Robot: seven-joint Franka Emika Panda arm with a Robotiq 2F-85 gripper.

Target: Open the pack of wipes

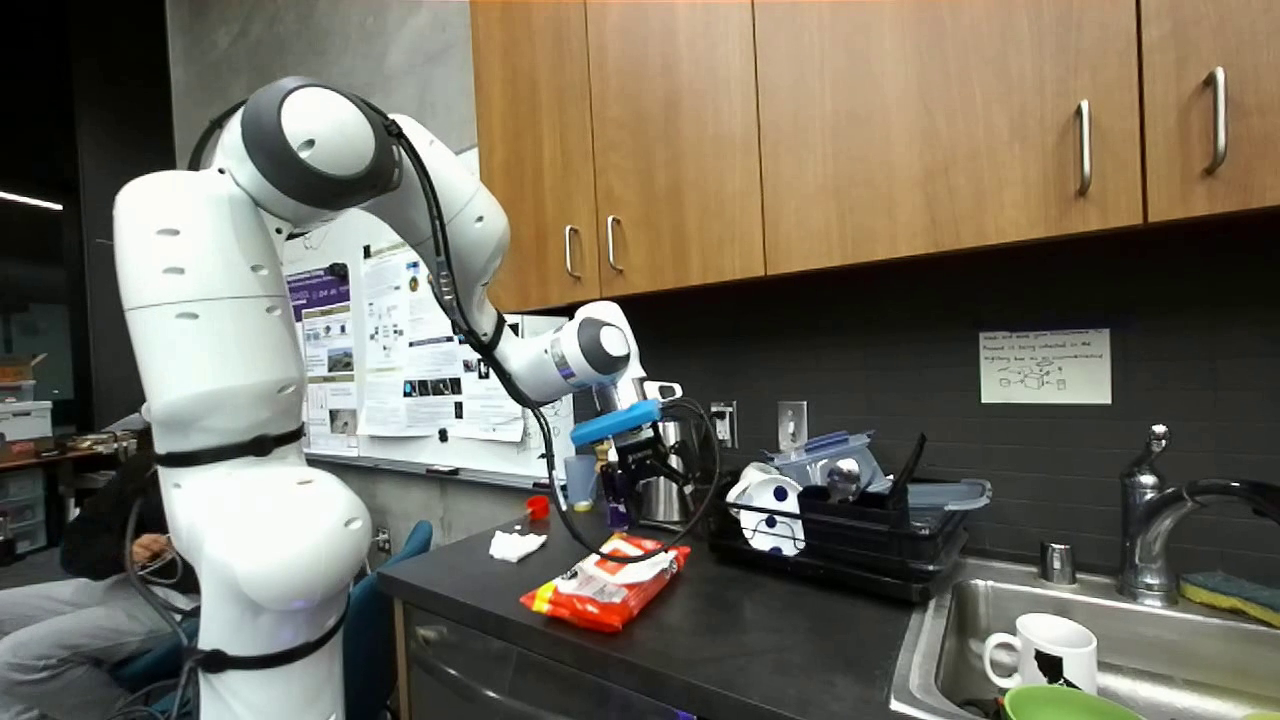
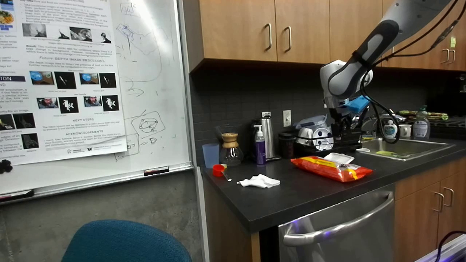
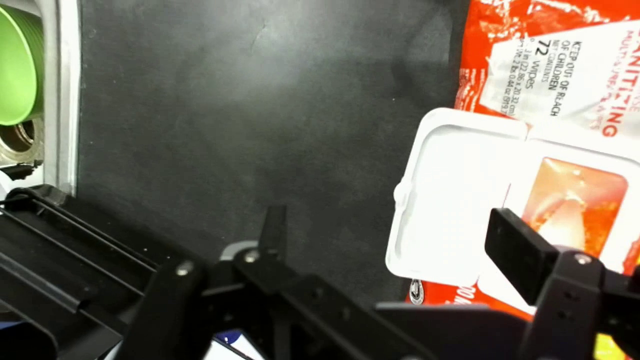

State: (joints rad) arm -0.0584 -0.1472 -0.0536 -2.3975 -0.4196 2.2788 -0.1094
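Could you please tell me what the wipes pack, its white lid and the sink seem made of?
Pack of wipes: probably glossy plastic film; it creases and glints.
White lid: likely rigid, smooth plastic, with a moulded rim.
Sink: apparently satin metal, grey, softly reflecting.

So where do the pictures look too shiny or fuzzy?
In the wrist view, the open lid looks almost plain white, and the counter has a pale sheen; in an exterior view, a bright glare streak runs down the whiteboard; in both exterior views, words on the pack are too fuzzy to read.

White glare on the whiteboard
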